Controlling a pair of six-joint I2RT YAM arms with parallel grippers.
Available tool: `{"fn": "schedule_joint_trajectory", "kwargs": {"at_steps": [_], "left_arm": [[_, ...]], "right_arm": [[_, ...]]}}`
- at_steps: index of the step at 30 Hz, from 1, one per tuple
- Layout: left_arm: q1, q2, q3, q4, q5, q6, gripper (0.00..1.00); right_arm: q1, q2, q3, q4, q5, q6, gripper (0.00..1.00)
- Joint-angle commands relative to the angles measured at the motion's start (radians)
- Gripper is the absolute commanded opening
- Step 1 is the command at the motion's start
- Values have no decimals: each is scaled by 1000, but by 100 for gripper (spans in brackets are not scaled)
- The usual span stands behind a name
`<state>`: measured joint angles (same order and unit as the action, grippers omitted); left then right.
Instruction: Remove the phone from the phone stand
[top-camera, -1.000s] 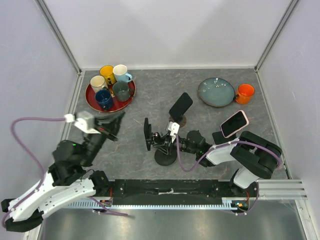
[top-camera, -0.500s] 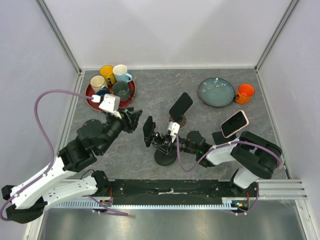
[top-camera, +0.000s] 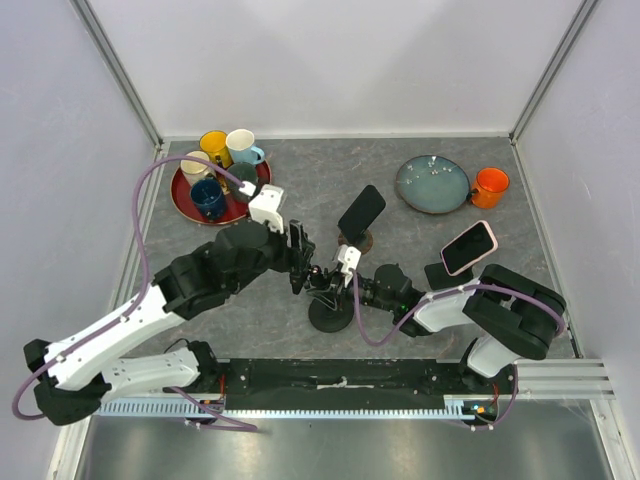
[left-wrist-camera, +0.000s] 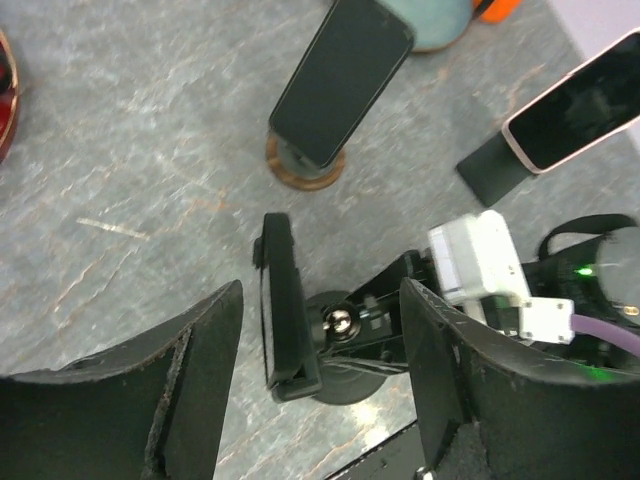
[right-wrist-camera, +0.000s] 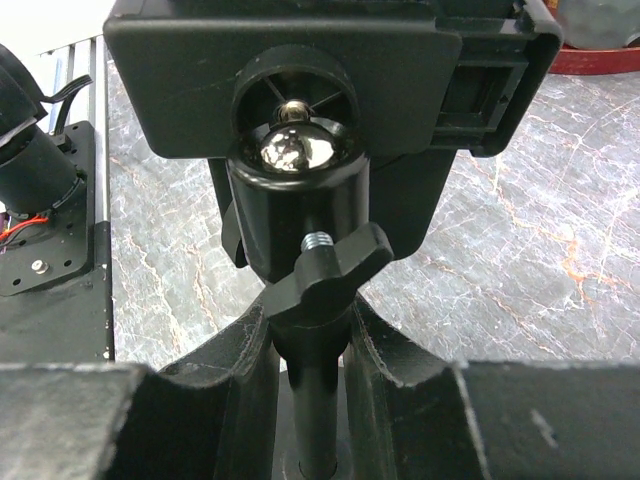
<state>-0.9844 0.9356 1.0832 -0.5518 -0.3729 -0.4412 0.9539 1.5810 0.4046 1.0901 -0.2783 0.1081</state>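
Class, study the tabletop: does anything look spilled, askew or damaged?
Nothing is spilled or broken. Only the plate at the far right looks odd: small pale specks dot its surface.

The left arm (top-camera: 110, 350) has white shell links low down and black joints higher up, with a purple cable (top-camera: 140, 225) looping to a white camera block (top-camera: 266, 208) at the wrist. The right arm (top-camera: 510, 318) is black and white, with its own purple cable (left-wrist-camera: 608, 337) and a small green light (left-wrist-camera: 585, 270). The left claw (left-wrist-camera: 322, 290) and right claw (right-wrist-camera: 315, 330) each have 2 matte black fingers
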Motion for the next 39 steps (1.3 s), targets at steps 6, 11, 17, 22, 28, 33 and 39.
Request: {"fn": "schedule_joint_trajectory", "kwargs": {"at_steps": [6, 11, 17, 22, 28, 33, 39], "left_arm": [[-14, 112, 21, -92, -124, -65, 62], [-14, 135, 23, -85, -195, -57, 30], [-13, 141, 34, -65, -238, -28, 2], [0, 126, 64, -63, -300, 31, 2], [73, 74, 138, -27, -354, 136, 2], [144, 55, 169, 0, -345, 194, 2], [185, 25, 152, 24, -333, 206, 2]], "right_arm": [[13, 1, -27, -101, 57, -21, 0], [17, -1, -30, -102, 59, -25, 0], [20, -3, -32, -101, 56, -27, 0], [23, -1, -33, -102, 47, -33, 0], [40, 16, -7, -137, 50, -53, 0], [45, 17, -7, -145, 51, -58, 0], [46, 20, 0, -150, 50, -58, 0]]}}
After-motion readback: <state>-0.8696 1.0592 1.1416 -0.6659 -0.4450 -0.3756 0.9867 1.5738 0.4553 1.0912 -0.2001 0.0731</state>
